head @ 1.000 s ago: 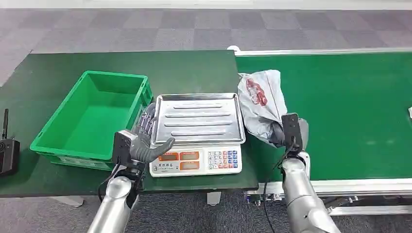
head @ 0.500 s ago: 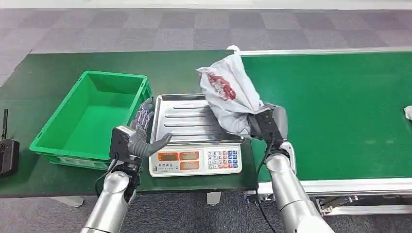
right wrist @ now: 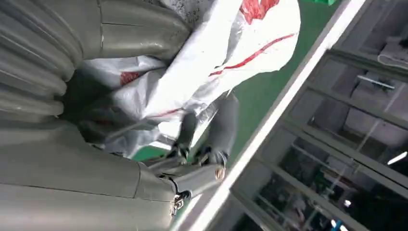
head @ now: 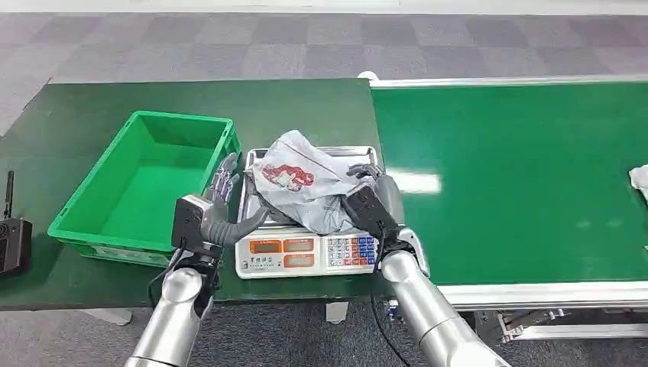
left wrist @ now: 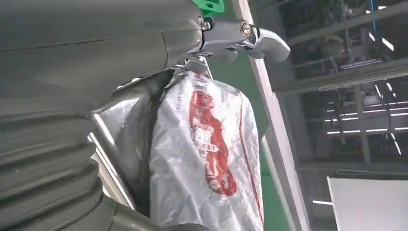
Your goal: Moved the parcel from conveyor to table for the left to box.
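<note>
The parcel (head: 299,185), a crumpled white plastic bag with red print, lies over the steel tray of the scale (head: 309,252) on the dark green table (head: 92,130). My right hand (head: 368,199) is open at its right side, letting go of the bag (right wrist: 211,62). My left hand (head: 223,208) is open at the tray's left edge, fingers spread, thumb reaching toward the parcel (left wrist: 207,159) without holding it. The green box (head: 145,187) stands empty to the left of the scale.
The green conveyor belt (head: 520,168) runs to the right of the table, with another white parcel (head: 639,180) at its far right edge. A black device (head: 14,243) sits at the table's left edge. Grey carpet floor lies beyond.
My right hand has carried the parcel left from the conveyor onto the scale tray. My left hand has barely moved.
</note>
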Controlling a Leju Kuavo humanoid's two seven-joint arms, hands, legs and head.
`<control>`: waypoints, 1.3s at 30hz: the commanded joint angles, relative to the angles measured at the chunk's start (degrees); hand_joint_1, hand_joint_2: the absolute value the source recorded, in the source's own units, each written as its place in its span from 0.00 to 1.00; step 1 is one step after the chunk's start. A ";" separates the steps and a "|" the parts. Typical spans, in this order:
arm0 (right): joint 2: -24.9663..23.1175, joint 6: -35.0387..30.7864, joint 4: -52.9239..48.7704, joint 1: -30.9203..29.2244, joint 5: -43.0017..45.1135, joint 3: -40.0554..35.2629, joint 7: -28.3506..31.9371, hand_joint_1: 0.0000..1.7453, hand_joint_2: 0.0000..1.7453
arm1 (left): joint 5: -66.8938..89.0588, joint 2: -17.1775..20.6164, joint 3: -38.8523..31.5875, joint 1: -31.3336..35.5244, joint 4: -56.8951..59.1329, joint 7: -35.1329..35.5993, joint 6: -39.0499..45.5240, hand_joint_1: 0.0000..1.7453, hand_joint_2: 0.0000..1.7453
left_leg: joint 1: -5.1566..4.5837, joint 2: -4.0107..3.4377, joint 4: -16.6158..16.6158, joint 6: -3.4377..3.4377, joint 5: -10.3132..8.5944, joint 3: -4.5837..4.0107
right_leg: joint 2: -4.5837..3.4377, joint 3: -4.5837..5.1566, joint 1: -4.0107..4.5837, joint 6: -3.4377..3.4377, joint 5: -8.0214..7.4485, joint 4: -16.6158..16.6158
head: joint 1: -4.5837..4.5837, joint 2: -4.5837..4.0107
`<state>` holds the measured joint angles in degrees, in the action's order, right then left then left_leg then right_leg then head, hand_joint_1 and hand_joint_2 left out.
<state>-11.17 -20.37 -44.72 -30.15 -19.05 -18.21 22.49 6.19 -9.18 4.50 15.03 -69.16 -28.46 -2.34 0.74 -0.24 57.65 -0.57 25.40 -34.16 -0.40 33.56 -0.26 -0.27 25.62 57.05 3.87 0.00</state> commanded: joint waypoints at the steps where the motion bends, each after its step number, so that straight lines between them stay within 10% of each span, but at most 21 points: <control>1: 6.42 4.73 -8.77 2.22 8.04 -0.41 -1.33 0.00 1.00 | 4.20 2.57 1.47 2.63 4.99 0.90 2.14 0.00 1.00 | -0.07 0.23 -0.16 0.05 -0.07 0.09 | 0.25 -0.13 -0.06 -0.02 0.03 -0.11 | 0.00 0.00; 12: 9.11 21.04 -6.19 1.64 30.01 6.56 -0.64 0.00 1.00 | 12.61 2.32 6.58 17.84 23.50 -0.80 2.22 0.00 1.00 | -0.05 0.35 -0.01 0.05 -0.10 -0.06 | 0.39 0.00 -0.04 -0.02 0.01 -0.01 | 0.00 0.00; 23: 6.98 23.94 2.99 -4.26 32.05 4.68 2.23 0.00 1.00 | 22.96 0.37 14.89 28.43 37.14 -1.60 4.33 0.00 1.00 | -0.04 0.17 0.03 0.03 -0.19 -0.06 | 0.19 0.04 -0.03 -0.02 -0.09 0.05 | 0.00 0.00; 39: 5.14 26.53 0.82 -5.73 30.79 3.84 0.96 0.00 1.00 | 39.46 -0.95 34.01 32.90 53.23 -0.21 -15.35 0.00 1.00 | -0.08 0.05 -0.04 0.02 -0.18 0.02 | 0.04 0.02 -0.07 0.02 -0.15 0.02 | 0.00 0.00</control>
<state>-5.57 6.73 -45.97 -33.01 12.31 -13.99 24.11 43.78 -10.89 29.00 45.50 -26.43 -29.03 -11.31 0.72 -0.10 57.66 -0.57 25.22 -34.23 -0.28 33.60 -0.28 -0.25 25.47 57.08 3.87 0.00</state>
